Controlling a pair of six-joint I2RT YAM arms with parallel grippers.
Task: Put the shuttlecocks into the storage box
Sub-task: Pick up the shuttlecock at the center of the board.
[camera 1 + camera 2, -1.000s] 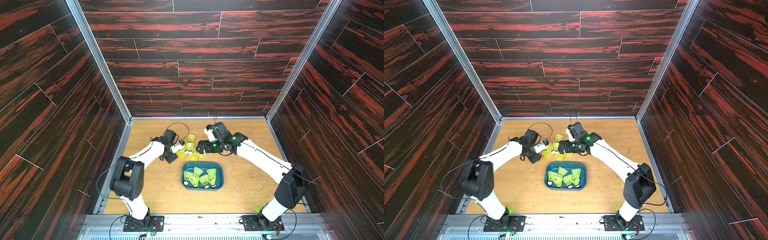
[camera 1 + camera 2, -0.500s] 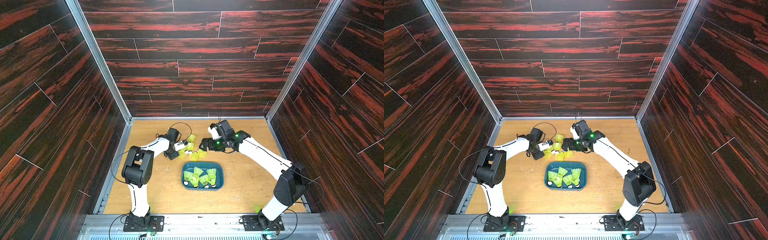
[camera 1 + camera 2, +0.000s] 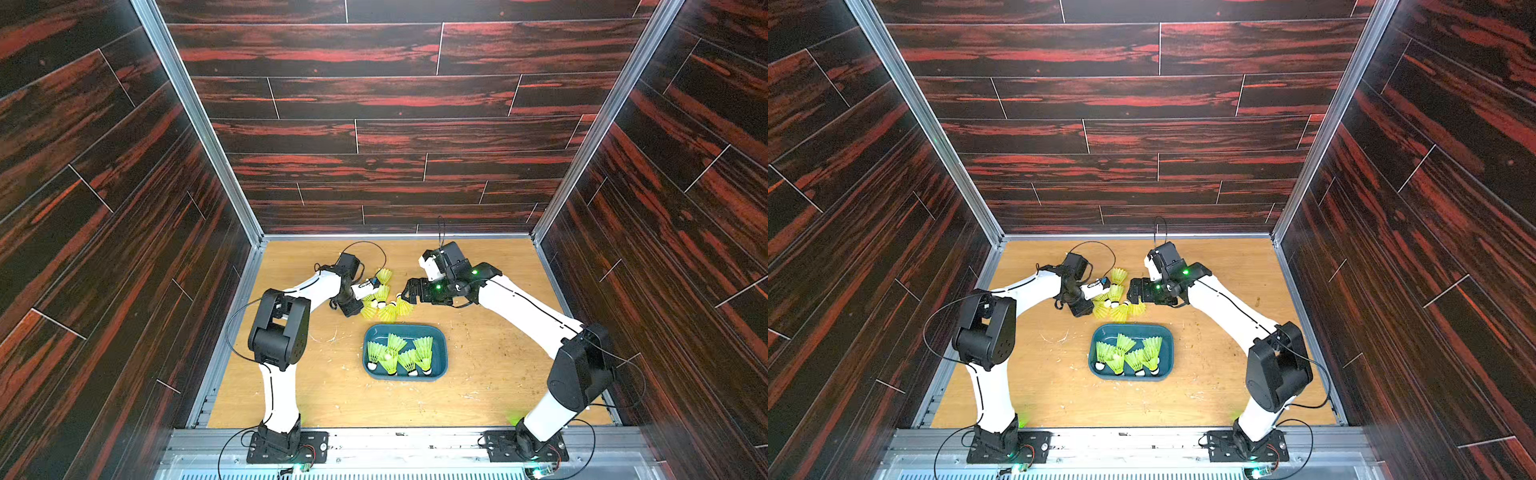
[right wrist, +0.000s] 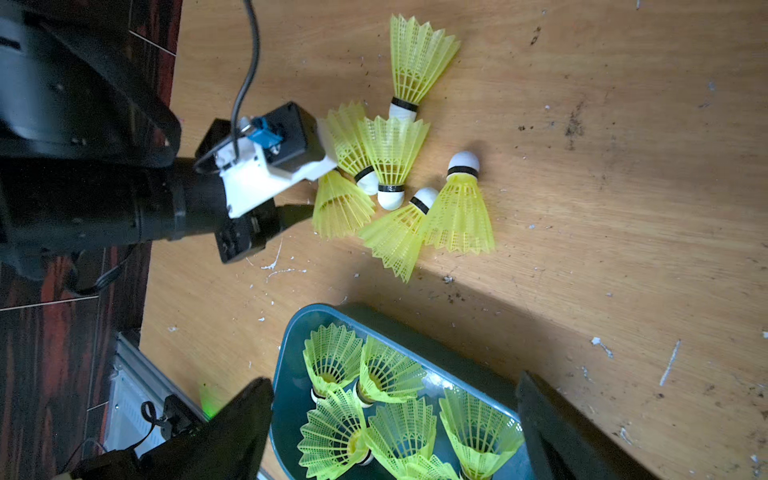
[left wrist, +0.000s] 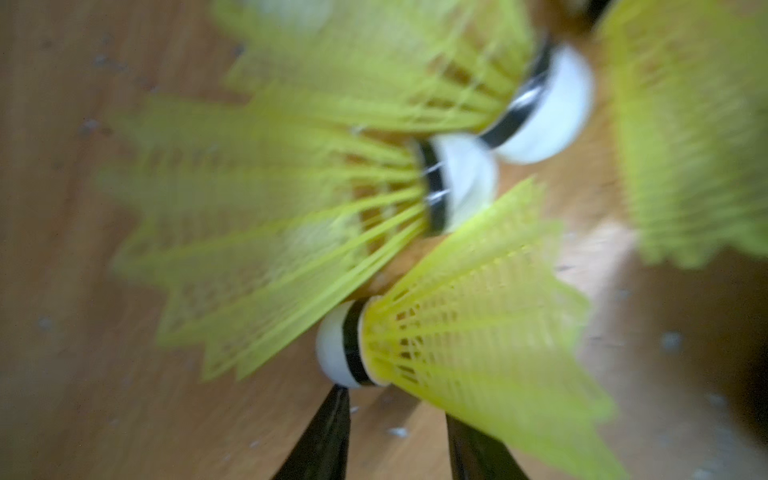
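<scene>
the left fingers (image 5: 324,440) stand a little apart, with bare worktop (image 5: 62,249) showing between them. the white tip of one shuttlecock (image 5: 457,340) sits right at one fingertip and its skirt laps over the other, but the blurred left wrist view does not settle whether they pinch it. the right fingers (image 4: 232,432) are spread wide and hold nothing, and in the right wrist view the storage box (image 4: 299,332) shows through the gap between them. the left fingers reach into a loose cluster of six neon yellow shuttlecocks (image 4: 392,149) lying on their sides on the worktop, touching or overlapping, most white tips turned toward the middle. in both top views the right fingers are at the opposite edge of that same cluster (image 3: 382,301). the dark teal storage box (image 3: 440,345) rests on the worktop (image 3: 498,374) near the cluster but apart from it, on the side toward the arm bases and roughly midway between the two arms. several more shuttlecocks (image 3: 1125,353) stand inside it with skirts up, crowded together.
</scene>
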